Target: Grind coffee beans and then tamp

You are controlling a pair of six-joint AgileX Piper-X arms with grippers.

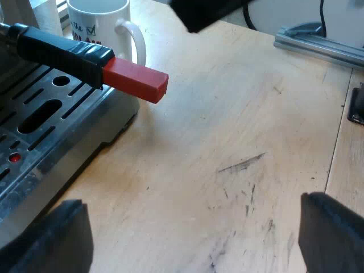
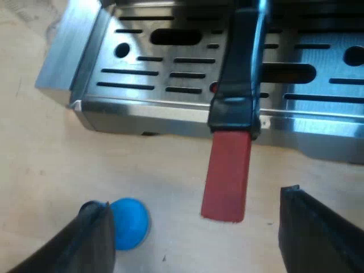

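Mug point(image 1: 99, 25): top cut by frame edge; print part-hidden behind handle point(image 1: 62, 51), unreadable. Handle runs off the edge in both views, metal end not seen. Machine point(image 1: 40, 131): tray only, rest cut off. Dark blurred shape point(image 1: 207, 12) above table point(image 1: 227, 125), cut by edge, can't identify. Tamper point(image 2: 132, 222): part-hidden behind finger point(image 2: 94, 242) of right gripper point(image 2: 193, 205). Left gripper point(image 1: 193, 222): fingers point(image 1: 333, 233) cut off, tips only.

i see a shiny metal tray point(image 2: 142, 112), a glossy black plastic handle point(image 2: 239, 68) ending in matt red, and a scuffed pale wooden table point(image 1: 227, 114).
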